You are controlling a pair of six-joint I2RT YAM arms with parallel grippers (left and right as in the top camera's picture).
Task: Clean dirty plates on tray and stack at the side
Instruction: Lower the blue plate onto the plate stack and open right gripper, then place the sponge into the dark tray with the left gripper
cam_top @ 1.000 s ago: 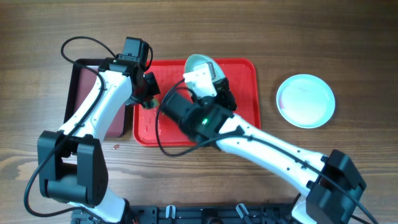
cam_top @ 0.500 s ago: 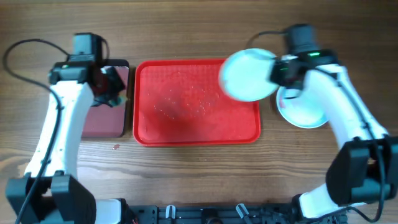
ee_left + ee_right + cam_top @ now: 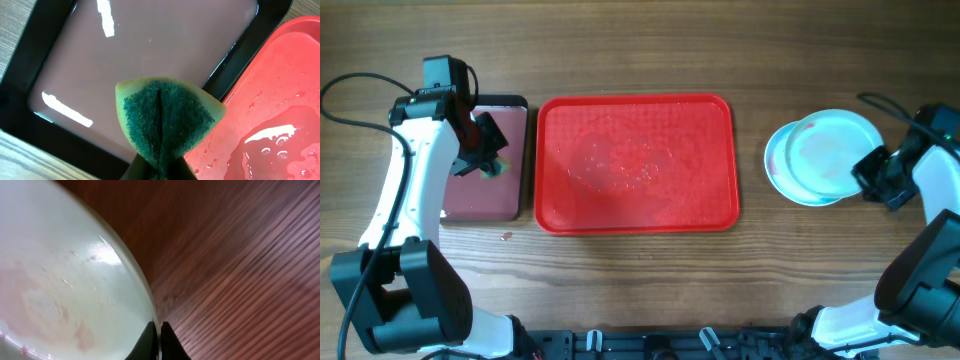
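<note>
**Top plate on the stack, pinched at its outer rim**

Finds the plates (image 3: 820,158) stacked on the wooden surface (image 3: 720,300) just to the right of the tray (image 3: 636,218), apart from it, none left on the red plastic. Pinches the far-right rim of the top plate (image 3: 835,150) between the right fingers (image 3: 170,347), pressed together on that thin edge. Puts the plate's whole body to the left of those fingers, toward the tray. Suggests a letting-go with a retreat rightward, away from the stack. Offers no long axis on a round plate. Leaves the right arm plainly nearer, the left well apart across the tray. Clamps a folded sponge (image 3: 167,117) in the left fingers (image 3: 134,174), above the maroon tray (image 3: 150,50).

Counts at least two plates: a pale turquoise one on top, a white one peeking out at the left. Cannot tell whether a third lies beneath. Counts one red tray, one maroon tray, one sponge.
</note>
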